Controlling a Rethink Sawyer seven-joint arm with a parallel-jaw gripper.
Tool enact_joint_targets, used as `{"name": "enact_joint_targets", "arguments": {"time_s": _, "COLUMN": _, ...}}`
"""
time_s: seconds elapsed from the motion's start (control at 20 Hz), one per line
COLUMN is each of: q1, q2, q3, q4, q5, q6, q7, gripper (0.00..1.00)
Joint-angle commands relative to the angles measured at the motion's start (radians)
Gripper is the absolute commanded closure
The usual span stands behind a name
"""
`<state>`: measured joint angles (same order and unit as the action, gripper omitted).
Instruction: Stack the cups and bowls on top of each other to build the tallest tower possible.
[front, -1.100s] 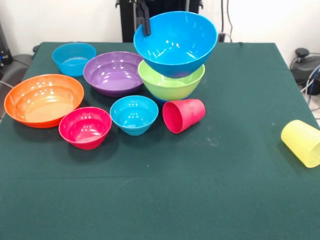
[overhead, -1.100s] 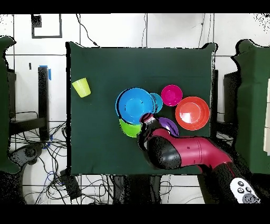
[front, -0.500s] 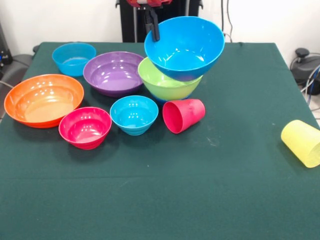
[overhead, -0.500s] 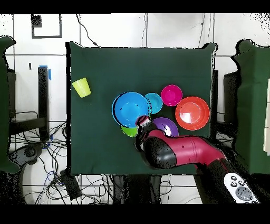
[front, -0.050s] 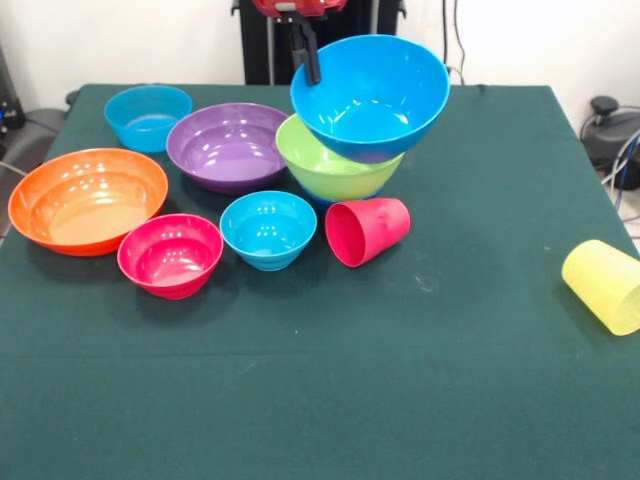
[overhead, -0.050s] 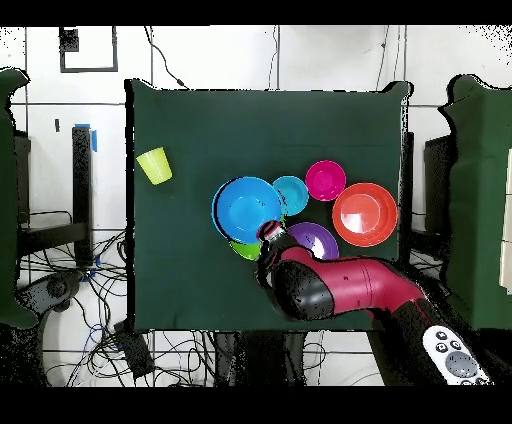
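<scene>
step: placing big blue bowl (front, -0.050s: 370, 95) on tower, held tilted above green bowl (front, -0.050s: 335, 170) upper centre, offset right | gripper (front, -0.050s: 305, 55) clamped on blue bowl's left rim | orange bowl (front, -0.050s: 85, 198) left, idle | yellow cup (front, -0.050s: 604, 284) right edge, on its side | red cup (front, -0.050s: 366, 230) centre, on its side | next: centre bowl over green, level, lower, let go

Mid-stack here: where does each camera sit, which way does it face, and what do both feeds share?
Front view: across the table, facing the robot; only the gripper shows, holding the big blue bowl by its rim.
Overhead view: above, looking straight down; the red arm enters from the bottom.
Shared: big blue bowl over the lime green bowl, yellow cup off alone.
</scene>
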<state>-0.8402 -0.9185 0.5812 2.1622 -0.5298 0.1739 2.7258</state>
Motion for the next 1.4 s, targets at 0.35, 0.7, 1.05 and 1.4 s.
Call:
{"name": "enact_joint_targets", "arguments": {"time_s": 0.35, "q1": 0.014, "q2": 0.026, "q3": 0.000, "q4": 0.051, "q5": -0.072, "q6": -0.007, "q7": -0.064, "gripper": 1.00}}
{"name": "enact_joint_targets", "arguments": {"time_s": 0.7, "q1": -0.025, "q2": 0.015, "q3": 0.022, "q4": 0.069, "q5": -0.075, "q6": 0.001, "q7": -0.087, "gripper": 1.00}}
{"name": "enact_joint_targets", "arguments": {"time_s": 1.05, "q1": -0.058, "q2": 0.020, "q3": 0.042, "q4": 0.070, "q5": -0.081, "q6": 0.012, "q7": -0.109, "gripper": 1.00}}
{"name": "enact_joint_targets", "arguments": {"time_s": 1.4, "q1": -0.050, "q2": 0.048, "q3": 0.009, "q4": 0.070, "q5": -0.128, "q6": -0.026, "q7": -0.088, "gripper": 1.00}}
